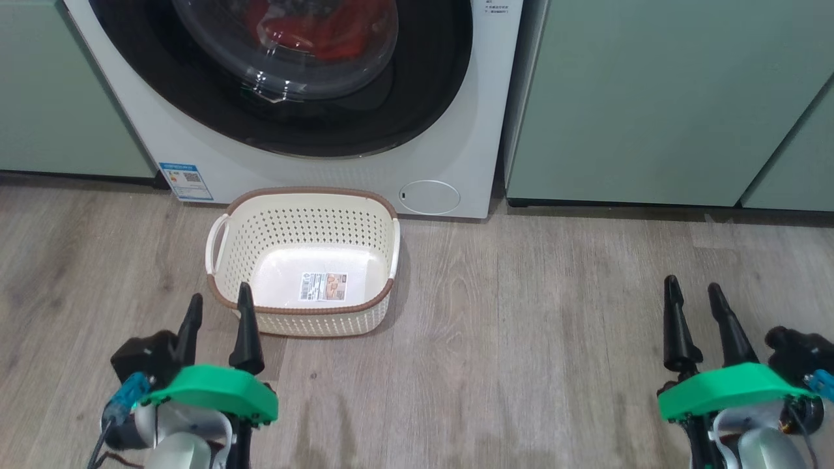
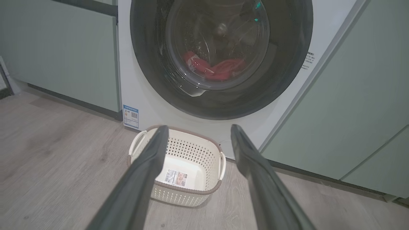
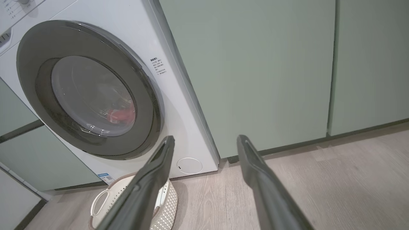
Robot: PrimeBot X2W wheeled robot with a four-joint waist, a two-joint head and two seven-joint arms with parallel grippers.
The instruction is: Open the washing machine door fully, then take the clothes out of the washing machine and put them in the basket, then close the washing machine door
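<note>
**Head view:** One white washing machine (image 1: 485,130) stands between pale green cabinets (image 1: 651,98). Its glossy black-rimmed door (image 1: 423,91) is shut, with red clothes (image 1: 313,29) behind the bulging glass. One cream perforated basket (image 1: 306,221) with two white handles sits on the wood-grain floor (image 1: 521,326) just before the machine. The left gripper (image 1: 220,294) and right gripper (image 1: 692,284) hover low, each with two tapered dark fingers spread wide and gripping nothing.

**Left wrist view:** This view looks deeper through the glass to the steel drum (image 2: 220,32).

**Right wrist view:** The door bulges in side profile, and small printed text (image 3: 158,66) shows on the machine's front.
</note>
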